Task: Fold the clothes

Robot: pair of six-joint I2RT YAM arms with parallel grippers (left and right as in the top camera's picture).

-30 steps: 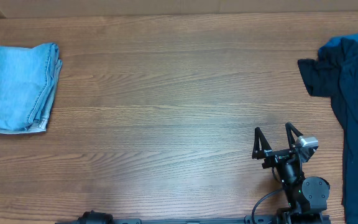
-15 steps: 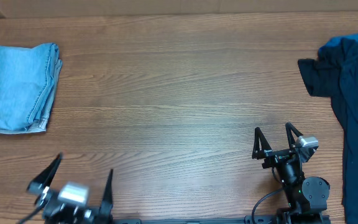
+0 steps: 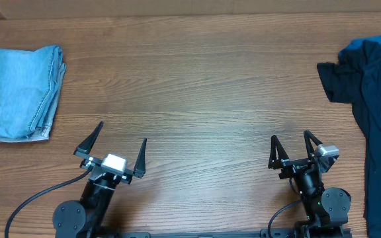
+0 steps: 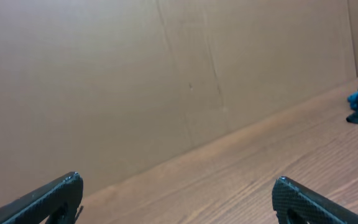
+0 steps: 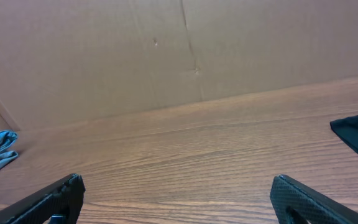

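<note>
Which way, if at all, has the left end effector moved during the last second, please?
Yes. The left end effector has come in from the overhead view's bottom edge, drawing about level with the unmoved right end effector.

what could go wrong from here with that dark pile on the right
1. The dark clothes lie bunched and run past the right edge of the overhead view. The open right tool might pinch several layers at once, or drag the whole heap instead of one garment.
2. The open left tool stands nearest the folded jeans. A careless sweep that way could undo that fold.
</note>
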